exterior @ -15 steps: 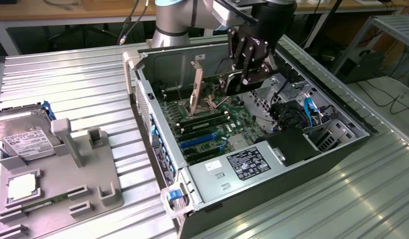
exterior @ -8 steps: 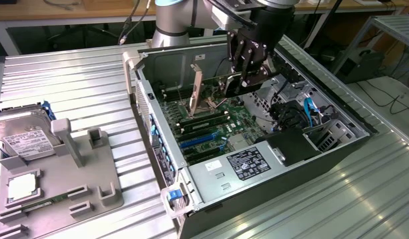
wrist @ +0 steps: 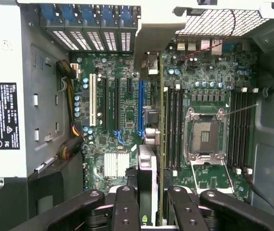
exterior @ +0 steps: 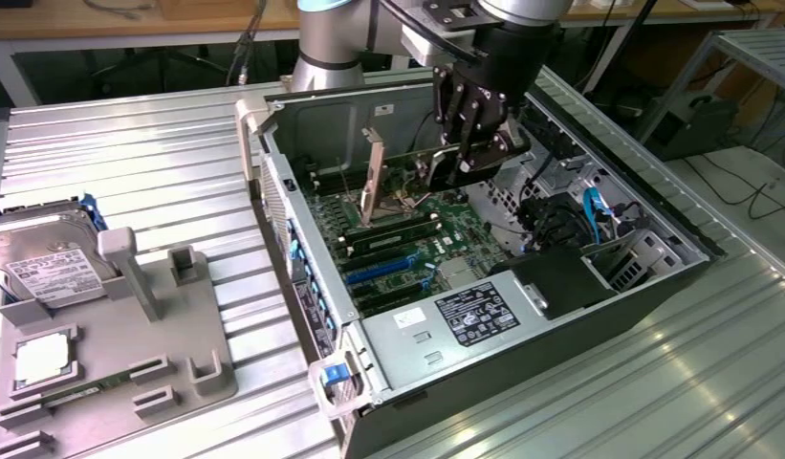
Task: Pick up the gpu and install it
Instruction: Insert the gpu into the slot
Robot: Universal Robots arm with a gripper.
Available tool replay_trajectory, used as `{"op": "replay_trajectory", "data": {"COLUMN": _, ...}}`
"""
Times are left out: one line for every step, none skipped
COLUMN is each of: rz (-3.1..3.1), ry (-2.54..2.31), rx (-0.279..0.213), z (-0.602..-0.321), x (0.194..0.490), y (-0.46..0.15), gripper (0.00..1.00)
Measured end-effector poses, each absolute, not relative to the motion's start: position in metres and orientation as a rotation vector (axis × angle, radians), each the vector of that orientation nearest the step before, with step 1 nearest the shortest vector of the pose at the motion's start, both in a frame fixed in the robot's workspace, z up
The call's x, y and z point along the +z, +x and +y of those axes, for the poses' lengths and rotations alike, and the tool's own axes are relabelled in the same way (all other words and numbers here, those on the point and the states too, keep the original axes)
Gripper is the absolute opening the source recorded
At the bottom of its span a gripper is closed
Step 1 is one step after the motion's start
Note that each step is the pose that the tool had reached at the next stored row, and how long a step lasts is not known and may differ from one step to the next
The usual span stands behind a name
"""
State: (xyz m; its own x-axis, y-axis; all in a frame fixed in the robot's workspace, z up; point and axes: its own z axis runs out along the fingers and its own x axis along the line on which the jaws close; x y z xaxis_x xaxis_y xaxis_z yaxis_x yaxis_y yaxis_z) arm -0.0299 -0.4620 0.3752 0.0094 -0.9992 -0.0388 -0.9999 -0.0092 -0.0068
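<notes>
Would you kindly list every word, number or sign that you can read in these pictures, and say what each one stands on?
No text is clear enough to quote.
The power supply label: black with white print and symbols, too small to read.
The hard drive label: white with dark print, too blurred to read.
The gpu, held in the end effector: no lettering can be made out.

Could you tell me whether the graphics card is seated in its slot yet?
Not yet, it seems: the fingers hold the graphics card on edge above the motherboard, and the blue slot is bare.
</notes>
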Motion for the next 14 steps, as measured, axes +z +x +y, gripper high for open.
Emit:
{"op": "replay_trajectory", "data": {"rz": 2.188, "ry": -2.209, "rx": 0.036, "z": -0.4620, "x": 0.3745, "y": -0.0299, "gripper": 0.28}}
{"op": "replay_trajectory", "data": {"rz": 2.189, "ry": -2.209, "rx": 0.035, "z": -0.4620, "x": 0.3741, "y": -0.0299, "gripper": 0.28}}
{"op": "replay_trajectory", "data": {"rz": 2.189, "ry": -2.209, "rx": 0.035, "z": -0.4620, "x": 0.3737, "y": -0.0299, "gripper": 0.28}}
{"op": "replay_trajectory", "data": {"rz": 2.189, "ry": -2.209, "rx": 0.035, "z": -0.4620, "x": 0.3734, "y": -0.0299, "gripper": 0.28}}
{"op": "replay_trajectory", "data": {"rz": 2.189, "ry": -2.209, "rx": 0.035, "z": -0.4620, "x": 0.3733, "y": -0.0300, "gripper": 0.28}}
{"op": "replay_trajectory", "data": {"rz": 2.189, "ry": -2.209, "rx": 0.035, "z": -0.4620, "x": 0.3731, "y": -0.0300, "gripper": 0.28}}
{"op": "replay_trajectory", "data": {"rz": 2.189, "ry": -2.209, "rx": 0.036, "z": -0.4620, "x": 0.3729, "y": -0.0300, "gripper": 0.28}}
{"op": "replay_trajectory", "data": {"rz": 2.189, "ry": -2.209, "rx": 0.036, "z": -0.4620, "x": 0.3727, "y": -0.0299, "gripper": 0.28}}
{"op": "replay_trajectory", "data": {"rz": 2.189, "ry": -2.208, "rx": 0.036, "z": -0.4620, "x": 0.3724, "y": -0.0300, "gripper": 0.28}}
{"op": "replay_trajectory", "data": {"rz": 2.189, "ry": -2.208, "rx": 0.036, "z": -0.4619, "x": 0.3721, "y": -0.0300, "gripper": 0.28}}
{"op": "replay_trajectory", "data": {"rz": 2.189, "ry": -2.208, "rx": 0.036, "z": -0.4618, "x": 0.3719, "y": -0.0301, "gripper": 0.28}}
{"op": "replay_trajectory", "data": {"rz": 2.189, "ry": -2.208, "rx": 0.036, "z": -0.4616, "x": 0.3716, "y": -0.0303, "gripper": 0.28}}
{"op": "replay_trajectory", "data": {"rz": 2.189, "ry": -2.208, "rx": 0.036, "z": -0.4614, "x": 0.3714, "y": -0.0306, "gripper": 0.28}}
{"op": "replay_trajectory", "data": {"rz": 2.189, "ry": -2.208, "rx": 0.036, "z": -0.4610, "x": 0.3713, "y": -0.0309, "gripper": 0.28}}
